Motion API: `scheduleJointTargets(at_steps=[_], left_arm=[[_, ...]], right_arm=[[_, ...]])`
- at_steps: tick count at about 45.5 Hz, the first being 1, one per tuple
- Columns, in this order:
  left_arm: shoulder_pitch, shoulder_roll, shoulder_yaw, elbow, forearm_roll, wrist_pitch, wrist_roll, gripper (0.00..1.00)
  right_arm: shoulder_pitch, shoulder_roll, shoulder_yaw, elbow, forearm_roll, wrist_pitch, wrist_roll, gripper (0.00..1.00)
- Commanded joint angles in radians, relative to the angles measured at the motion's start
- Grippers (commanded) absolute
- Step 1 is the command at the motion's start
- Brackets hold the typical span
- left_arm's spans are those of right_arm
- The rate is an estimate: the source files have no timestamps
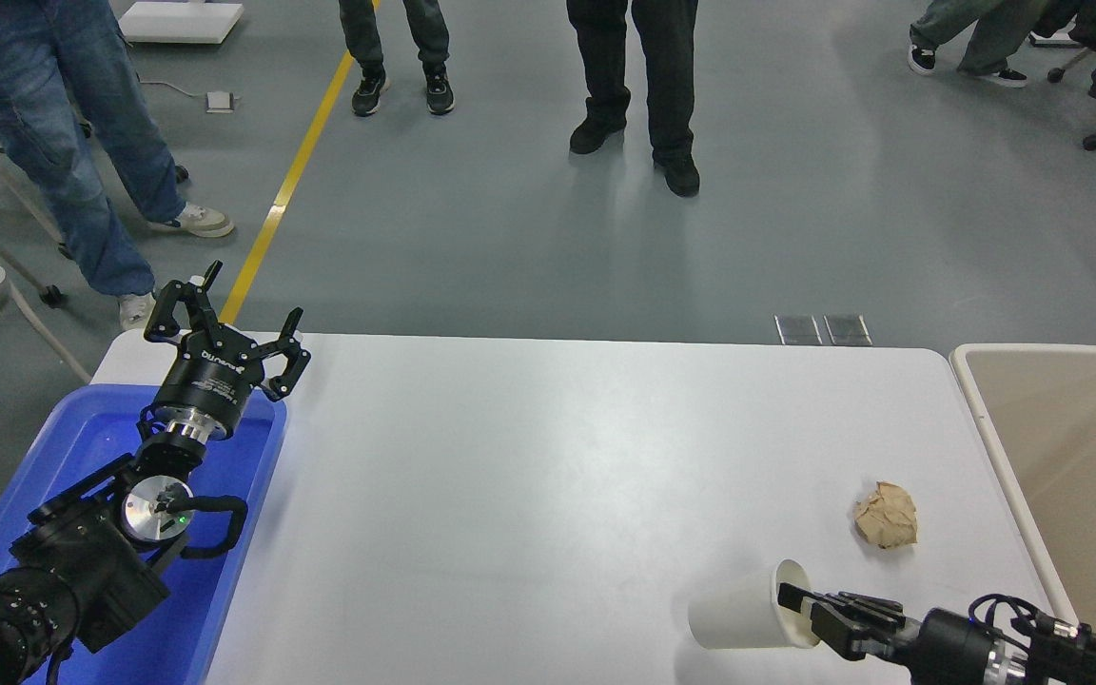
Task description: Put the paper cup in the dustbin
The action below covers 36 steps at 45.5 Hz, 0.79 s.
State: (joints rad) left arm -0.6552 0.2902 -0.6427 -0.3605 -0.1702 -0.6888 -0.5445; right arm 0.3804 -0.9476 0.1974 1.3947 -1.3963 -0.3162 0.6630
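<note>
Right gripper (798,609) clamped on rim of paper cup (748,620), one finger inside mouth; cup on its side, low over counter (548,495), bottom pointing left of gripper. Crumpled brown paper ball (886,516) just beyond gripper. Dustbin (1062,354) farther right, off counter edge. Left gripper (229,328) parked above blue tray (72,423), fingers spread.

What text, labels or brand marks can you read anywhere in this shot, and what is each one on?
White lettering on the black left gripper, parked over the blue plastic tray: a brand-like word and smaller lines beneath it, all too small and tilted to read.
Small white tapered paper cup: no print visible.
Crumpled brown paper ball: no print visible.
Large beige rectangular plastic dustbin: no label visible.
Black right gripper, at the cup's rim: no readable marking.
</note>
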Motion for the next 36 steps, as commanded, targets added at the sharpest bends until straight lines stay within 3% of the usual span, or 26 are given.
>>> scheduleJointTargets(at_steps=[1, 19, 36], left_arm=[[0.0, 0.001, 0.0, 0.0, 0.0, 0.0, 0.0, 1.0], [0.0, 0.001, 0.0, 0.0, 0.0, -0.001, 0.0, 1.0], [0.002, 0.003, 0.0, 0.0, 0.0, -0.001, 0.0, 1.0]], right_arm=[[0.031, -0.204, 0.007, 0.174, 0.037, 0.005, 0.001, 0.0], [0.097, -0.474, 0.01, 0.351, 0.056, 0.012, 0.003, 0.0], [0.198, -0.539, 0.013, 0.346, 0.186, 0.049, 0.004, 0.0]])
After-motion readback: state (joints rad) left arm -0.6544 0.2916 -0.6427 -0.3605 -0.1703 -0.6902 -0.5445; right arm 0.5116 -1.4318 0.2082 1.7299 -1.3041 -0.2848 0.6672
